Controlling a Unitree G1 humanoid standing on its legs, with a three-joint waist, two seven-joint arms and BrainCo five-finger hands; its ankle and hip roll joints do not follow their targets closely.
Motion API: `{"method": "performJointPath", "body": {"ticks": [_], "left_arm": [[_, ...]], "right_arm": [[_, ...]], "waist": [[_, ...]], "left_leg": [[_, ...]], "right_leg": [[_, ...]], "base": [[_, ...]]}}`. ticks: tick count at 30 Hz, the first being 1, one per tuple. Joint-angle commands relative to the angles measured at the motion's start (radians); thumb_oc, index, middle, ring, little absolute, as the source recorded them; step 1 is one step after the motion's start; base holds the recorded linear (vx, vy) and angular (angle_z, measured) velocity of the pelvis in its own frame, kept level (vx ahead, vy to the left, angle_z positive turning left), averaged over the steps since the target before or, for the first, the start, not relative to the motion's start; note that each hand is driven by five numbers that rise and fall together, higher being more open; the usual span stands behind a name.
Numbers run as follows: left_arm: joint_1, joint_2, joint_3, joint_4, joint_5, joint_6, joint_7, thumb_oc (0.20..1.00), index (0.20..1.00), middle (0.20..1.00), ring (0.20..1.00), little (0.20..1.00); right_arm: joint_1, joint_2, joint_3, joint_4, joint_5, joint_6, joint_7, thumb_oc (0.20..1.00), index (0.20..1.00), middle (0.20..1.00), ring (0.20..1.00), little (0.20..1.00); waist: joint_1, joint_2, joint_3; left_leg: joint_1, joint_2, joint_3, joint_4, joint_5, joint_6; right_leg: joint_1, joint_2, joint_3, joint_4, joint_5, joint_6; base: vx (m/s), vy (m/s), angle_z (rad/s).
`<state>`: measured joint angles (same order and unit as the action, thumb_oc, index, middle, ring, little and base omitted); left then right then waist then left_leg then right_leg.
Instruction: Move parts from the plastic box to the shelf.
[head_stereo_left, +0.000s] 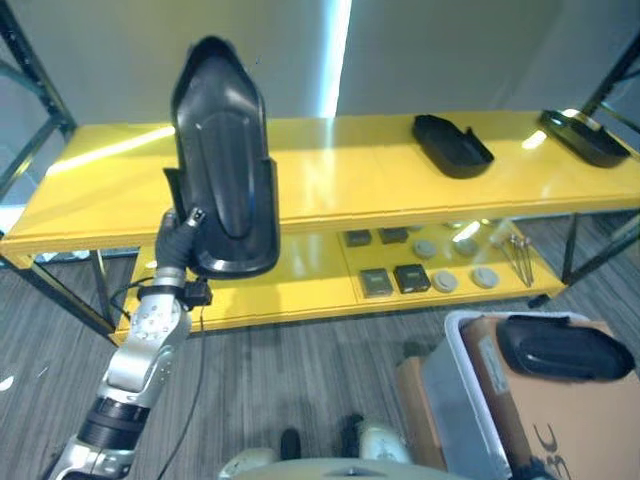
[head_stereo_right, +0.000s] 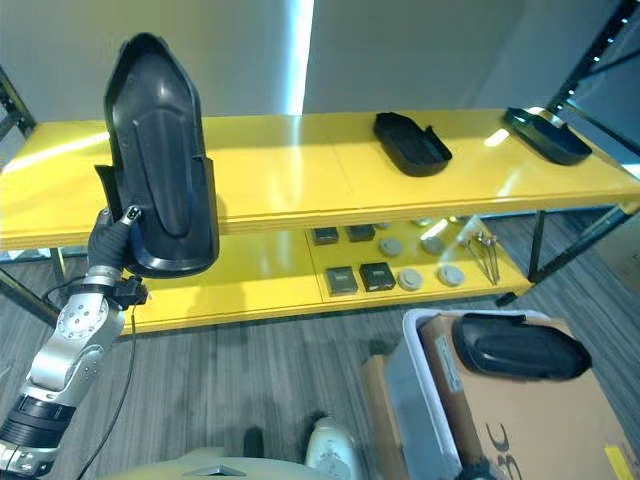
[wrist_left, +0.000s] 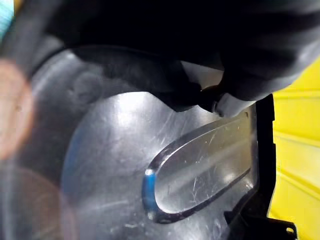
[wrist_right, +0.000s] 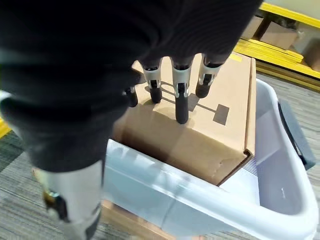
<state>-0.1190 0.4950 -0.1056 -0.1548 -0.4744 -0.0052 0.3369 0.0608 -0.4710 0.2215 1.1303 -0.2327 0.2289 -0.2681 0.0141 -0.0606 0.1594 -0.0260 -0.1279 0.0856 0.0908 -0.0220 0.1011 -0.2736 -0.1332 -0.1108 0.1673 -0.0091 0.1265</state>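
My left hand (head_stereo_left: 180, 241) is curled on the lower edge of a large black moulded part (head_stereo_left: 225, 150) and holds it upright in front of the left end of the yellow shelf (head_stereo_left: 350, 175). Up close, the left wrist view shows the part's glossy inner face (wrist_left: 150, 170). The white plastic box (head_stereo_left: 448, 385) stands at the lower right with a cardboard box (head_stereo_left: 565, 425) inside and another black part (head_stereo_left: 565, 348) lying on top. My right hand (wrist_right: 181, 102) hangs over the cardboard box (wrist_right: 200, 130), its fingers straight and holding nothing.
Two black parts (head_stereo_left: 452, 146) (head_stereo_left: 585, 137) lie on the right half of the top shelf. The lower shelf (head_stereo_left: 300, 285) carries small dark boxes (head_stereo_left: 393, 278), grey discs (head_stereo_left: 465, 277) and metal pieces (head_stereo_left: 520, 255). Dark steel uprights (head_stereo_left: 35, 75) frame the shelf. Grey carpet lies in front.
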Motion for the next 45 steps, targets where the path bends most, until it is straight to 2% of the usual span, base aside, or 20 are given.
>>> {"method": "performJointPath", "body": {"ticks": [1, 3, 4, 5, 7, 8, 9, 10, 11, 14, 15, 18, 21, 25, 28, 32, 33, 39, 45], "left_arm": [[-0.024, -0.04, 0.057, -0.124, -0.012, -0.061, -0.008, 0.2, 0.2, 0.2, 0.2, 0.2], [-0.017, -0.05, 0.057, -0.13, -0.036, -0.056, -0.007, 0.2, 0.2, 0.2, 0.2, 0.2], [-0.025, -0.058, 0.04, -0.129, -0.055, -0.053, 0.0, 0.2, 0.2, 0.2, 0.2, 0.2], [-0.031, -0.07, 0.028, -0.134, -0.062, -0.045, 0.009, 0.2, 0.2, 0.2, 0.2, 0.2], [-0.031, -0.07, 0.028, -0.134, -0.062, -0.045, 0.009, 0.2, 0.2, 0.2, 0.2, 0.2], [-0.04, -0.083, 0.016, -0.133, -0.064, -0.041, 0.019, 0.2, 0.2, 0.2, 0.2, 0.2], [-0.05, -0.085, 0.008, -0.124, -0.075, -0.044, 0.018, 0.2, 0.2, 0.2, 0.2, 0.2], [-0.068, -0.097, -0.005, -0.115, -0.096, -0.041, 0.014, 0.2, 0.2, 0.2, 0.2, 0.2], [-0.072, -0.105, -0.009, -0.117, -0.098, -0.034, 0.013, 0.2, 0.2, 0.2, 0.2, 0.2], [-0.075, -0.125, -0.023, -0.114, -0.099, -0.033, 0.026, 0.2, 0.2, 0.2, 0.2, 0.2], [-0.074, -0.13, -0.027, -0.106, -0.097, -0.038, 0.03, 0.2, 0.2, 0.2, 0.2, 0.2], [-0.053, -0.134, -0.029, -0.092, -0.092, -0.064, 0.04, 0.2, 0.2, 0.2, 0.2, 0.2], [-0.041, -0.133, -0.027, -0.082, -0.104, -0.083, 0.042, 0.2, 0.2, 0.2, 0.2, 0.2], [-0.011, -0.126, -0.014, -0.071, -0.123, -0.102, 0.02, 0.2, 0.2, 0.2, 0.2, 0.2], [0.004, -0.122, -0.005, -0.074, -0.133, -0.104, 0.004, 0.2, 0.2, 0.2, 0.2, 0.2], [0.015, -0.117, 0.005, -0.074, -0.15, -0.102, -0.012, 0.2, 0.2, 0.2, 0.2, 0.2], [0.016, -0.114, 0.008, -0.076, -0.158, -0.093, -0.023, 0.2, 0.2, 0.2, 0.2, 0.2], [0.007, -0.109, 0.012, -0.099, -0.171, -0.069, -0.043, 0.2, 0.2, 0.2, 0.2, 0.2], [-0.001, -0.108, 0.01, -0.093, -0.187, -0.059, -0.034, 0.2, 0.2, 0.2, 0.2, 0.2]], "right_arm": [[-0.011, 0.123, 0.04, -0.025, -0.026, -0.066, 0.085, 1.0, 1.0, 1.0, 1.0, 1.0], [-0.009, 0.114, 0.047, -0.018, -0.015, -0.078, 0.07, 1.0, 1.0, 1.0, 1.0, 1.0], [-0.02, 0.102, 0.054, -0.022, 0.048, -0.072, 0.063, 1.0, 1.0, 1.0, 1.0, 1.0], [-0.036, 0.087, 0.056, -0.037, 0.054, -0.063, 0.118, 1.0, 1.0, 1.0, 1.0, 1.0], [-0.035, 0.086, 0.055, -0.037, 0.054, -0.063, 0.119, 1.0, 1.0, 1.0, 1.0, 1.0], [-0.045, 0.074, 0.084, -0.052, -0.013, -0.037, 0.251, 1.0, 1.0, 1.0, 1.0, 1.0], [-0.04, 0.076, 0.101, -0.032, 0.012, -0.064, 0.249, 1.0, 1.0, 1.0, 1.0, 1.0], [-0.052, 0.077, 0.106, 0.003, 0.102, -0.095, 0.176, 1.0, 1.0, 1.0, 1.0, 1.0], [-0.066, 0.072, 0.1, 0.016, 0.14, -0.103, 0.147, 1.0, 1.0, 1.0, 1.0, 1.0], [-0.117, 0.047, 0.082, 0.008, 0.087, -0.162, 0.072, 1.0, 1.0, 1.0, 1.0, 1.0], [-0.124, 0.033, 0.094, -0.051, 0.036, -0.161, 0.021, 1.0, 1.0, 1.0, 1.0, 1.0], [-0.118, 0.005, 0.123, -0.223, -0.016, -0.083, -0.052, 1.0, 1.0, 1.0, 1.0, 1.0], [-0.107, -0.001, 0.128, -0.273, -0.06, -0.079, -0.073, 1.0, 1.0, 1.0, 1.0, 1.0], [-0.084, 0.001, 0.134, -0.31, -0.109, -0.106, -0.114, 1.0, 1.0, 1.0, 1.0, 1.0], [-0.069, 0.0, 0.141, -0.329, -0.154, -0.102, -0.092, 1.0, 1.0, 1.0, 1.0, 1.0], [-0.063, 0.0, 0.148, -0.316, -0.136, -0.103, -0.034, 1.0, 1.0, 1.0, 1.0, 1.0], [-0.062, 0.006, 0.153, -0.306, -0.124, -0.078, 0.009, 1.0, 1.0, 1.0, 1.0, 1.0], [-0.058, 0.02, 0.14, -0.241, -0.118, 0.014, 0.055, 1.0, 1.0, 1.0, 1.0, 1.0], [-0.05, 0.032, 0.133, -0.211, -0.118, 0.048, 0.072, 1.0, 1.0, 1.0, 1.0, 1.0]], "waist": [[-0.033, 0.067, 0.034], [-0.034, 0.058, 0.019], [-0.035, 0.053, 0.009], [-0.037, 0.048, 0.001], [-0.037, 0.049, 0.003], [-0.041, 0.043, -0.006], [-0.041, 0.038, -0.011], [-0.036, 0.034, -0.013], [-0.033, 0.035, -0.014], [-0.03, 0.045, -0.022], [-0.036, 0.051, -0.024], [-0.05, 0.063, -0.032], [-0.058, 0.071, -0.035], [-0.06, 0.084, -0.038], [-0.058, 0.087, -0.038], [-0.052, 0.085, -0.04], [-0.048, 0.08, -0.042], [-0.039, 0.064, -0.051], [-0.04, 0.058, -0.052]], "left_leg": [[0.125, 0.054, -0.133, -0.178, 0.01, -0.046], [0.132, 0.071, -0.135, -0.178, 0.013, -0.059], [0.134, 0.088, -0.129, -0.178, 0.017, -0.068], [0.136, 0.104, -0.112, -0.178, 0.021, -0.079], [0.138, 0.105, -0.113, -0.178, 0.021, -0.079], [0.132, 0.137, -0.077, -0.17, 0.036, -0.102], [0.112, 0.15, -0.064, -0.152, 0.046, -0.112], [0.083, 0.167, -0.053, -0.121, 0.056, -0.123], [0.071, 0.174, -0.05, -0.109, 0.058, -0.127], [0.05, 0.191, -0.037, -0.104, 0.076, -0.142], [0.04, 0.201, -0.025, -0.102, 0.096, -0.15], [0.033, 0.218, 0.006, -0.105, 0.129, -0.164], [0.036, 0.221, 0.019, -0.113, 0.141, -0.167], [0.045, 0.216, 0.03, -0.127, 0.145, -0.166], [0.054, 0.207, 0.03, -0.14, 0.136, -0.163], [0.067, 0.197, 0.027, -0.153, 0.124, -0.159], [0.075, 0.189, 0.023, -0.157, 0.111, -0.154], [0.104, 0.181, 0.021, -0.172, 0.089, -0.14], [0.117, 0.178, 0.023, -0.172, 0.081, -0.133]], "right_leg": [[0.092, 0.052, 0.022, -0.241, 0.234, 0.019], [0.128, 0.06, 0.03, -0.249, 0.231, 0.015], [0.157, 0.068, 0.025, -0.232, 0.217, 0.004], [0.182, 0.072, 0.018, -0.228, 0.203, -0.006], [0.185, 0.072, 0.018, -0.229, 0.203, -0.006], [0.218, 0.079, 0.007, -0.232, 0.179, -0.023], [0.231, 0.079, 0.004, -0.237, 0.172, -0.03], [0.26, 0.083, 0.002, -0.249, 0.158, -0.044], [0.268, 0.084, -0.001, -0.253, 0.152, -0.049], [0.272, 0.089, -0.003, -0.255, 0.136, -0.06], [0.271, 0.091, -0.003, -0.255, 0.128, -0.064], [0.272, 0.089, -0.013, -0.255, 0.115, -0.067], [0.274, 0.086, -0.019, -0.255, 0.11, -0.067], [0.284, 0.077, -0.025, -0.255, 0.105, -0.065], [0.286, 0.071, -0.026, -0.255, 0.106, -0.06], [0.293, 0.067, -0.025, -0.255, 0.106, -0.056], [0.298, 0.065, -0.023, -0.255, 0.107, -0.053], [0.312, 0.07, -0.014, -0.255, 0.111, -0.045], [0.32, 0.073, -0.007, -0.255, 0.112, -0.042]], "base": [[0.2, -0.224, 0.15], [0.22, -0.257, 0.04], [0.25, -0.291, 0.2], [0.19, -0.206, 0.24], [0.1, -0.107, 0.18], [0.14, -0.174, 0.07], [0.2, -0.254, 0.14], [0.12, -0.164, 0.22], [0.1, -0.131, 0.28], [0.03, -0.012, 0.25], [0.03, 0.044, 0.1], [0.03, 0.065, 0.06], [0.03, 0.103, 0.09], [0.04, 0.131, -0.11], [0.01, 0.107, 0.01], [0.01, 0.063, 0.04], [0.02, 0.044, 0.06], [0.0, 0.038, 0.01], [0.0, 0.0, 0.0]]}}
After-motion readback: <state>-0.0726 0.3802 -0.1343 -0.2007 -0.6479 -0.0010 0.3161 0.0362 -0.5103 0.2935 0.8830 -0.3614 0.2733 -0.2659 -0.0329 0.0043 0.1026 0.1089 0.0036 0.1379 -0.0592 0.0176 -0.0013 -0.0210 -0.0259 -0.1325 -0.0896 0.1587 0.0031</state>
